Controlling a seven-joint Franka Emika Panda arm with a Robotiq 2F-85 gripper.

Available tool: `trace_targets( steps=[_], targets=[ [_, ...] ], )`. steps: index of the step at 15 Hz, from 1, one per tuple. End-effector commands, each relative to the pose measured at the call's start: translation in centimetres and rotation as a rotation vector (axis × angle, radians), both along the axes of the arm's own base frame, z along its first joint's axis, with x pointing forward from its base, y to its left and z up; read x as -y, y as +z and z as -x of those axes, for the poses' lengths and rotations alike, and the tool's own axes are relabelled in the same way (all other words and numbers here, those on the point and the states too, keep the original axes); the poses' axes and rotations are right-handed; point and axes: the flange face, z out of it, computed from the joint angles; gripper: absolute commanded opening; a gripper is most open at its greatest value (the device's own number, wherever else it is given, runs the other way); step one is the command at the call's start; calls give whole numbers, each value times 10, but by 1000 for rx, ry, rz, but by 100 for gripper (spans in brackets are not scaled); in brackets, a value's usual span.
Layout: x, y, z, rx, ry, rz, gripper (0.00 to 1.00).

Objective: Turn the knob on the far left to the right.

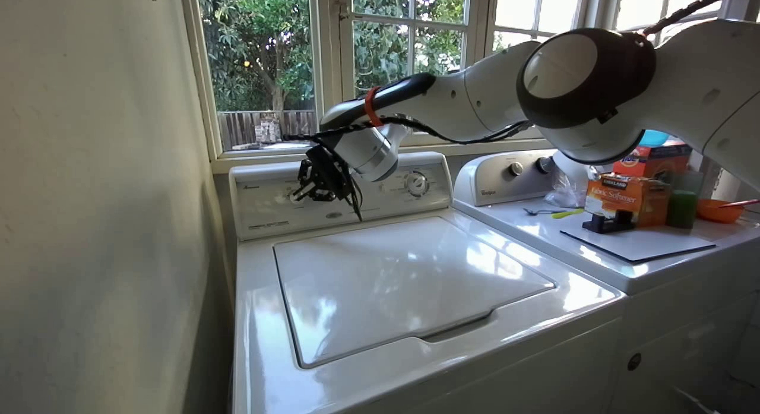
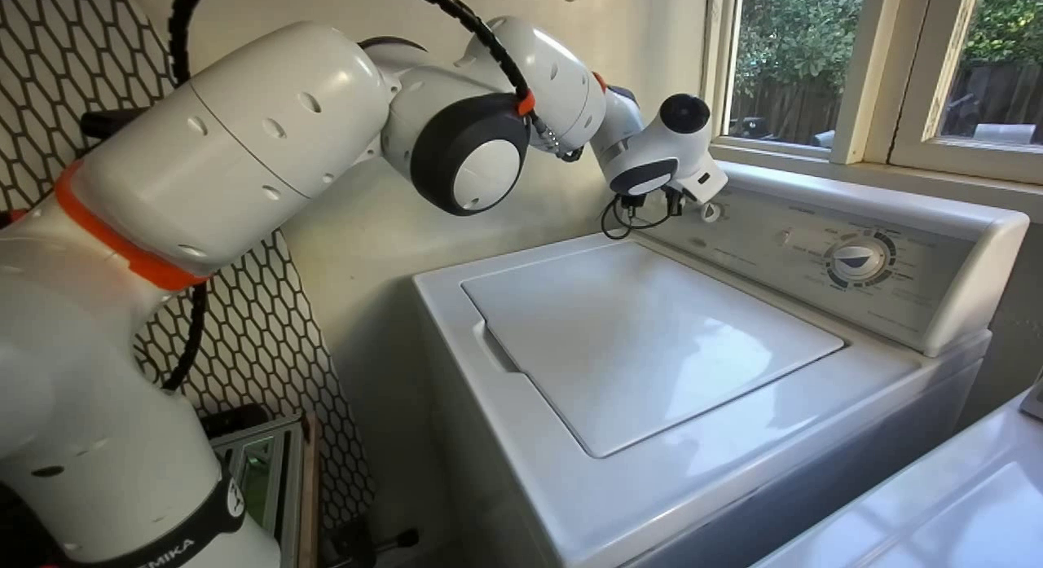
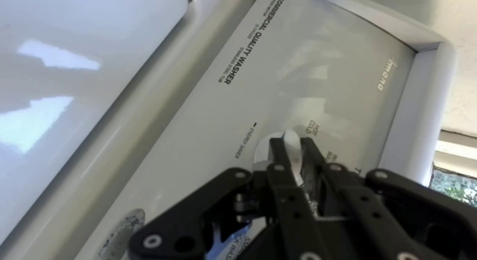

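Note:
The knob [image 3: 293, 150] is a small round pale dial with a raised grip ridge, on the washer's panel near its "Amana" end. It shows in an exterior view [image 2: 711, 213], just beside the robot's hand, and partly in an exterior view [image 1: 295, 196] at the fingertips. My gripper [image 3: 292, 140] has its two black fingers on either side of the ridge, closed close against it. The ridge's top end shows between the tips; the fingers hide part of the dial. The gripper also shows in an exterior view [image 1: 306, 189]; the hand mostly hides it in the other view.
The large timer dial [image 1: 417, 183] sits further right on the panel. The washer lid [image 1: 404, 271] is closed. A wall [image 1: 119, 224] stands close to the washer's left. The neighbouring machine [image 1: 510, 176] holds an orange box [image 1: 626, 197] and a white board [image 1: 635, 242].

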Motion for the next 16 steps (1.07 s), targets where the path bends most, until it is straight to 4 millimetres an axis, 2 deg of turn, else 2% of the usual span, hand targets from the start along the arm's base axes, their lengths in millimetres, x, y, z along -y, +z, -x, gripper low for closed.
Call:
trace_targets(
  steps=[1, 12, 13, 14, 16],
  targets=[
    [-25, 19, 4, 19, -45, -164, 4],
    [-20, 7, 11, -5, -210, -400, 4],
    [-22, 9, 12, 26, -195, -391, 40],
    [-25, 10, 14, 40, -181, -384, 40],
    [-30, 10, 18, 62, -149, -361, 53]
  ],
)
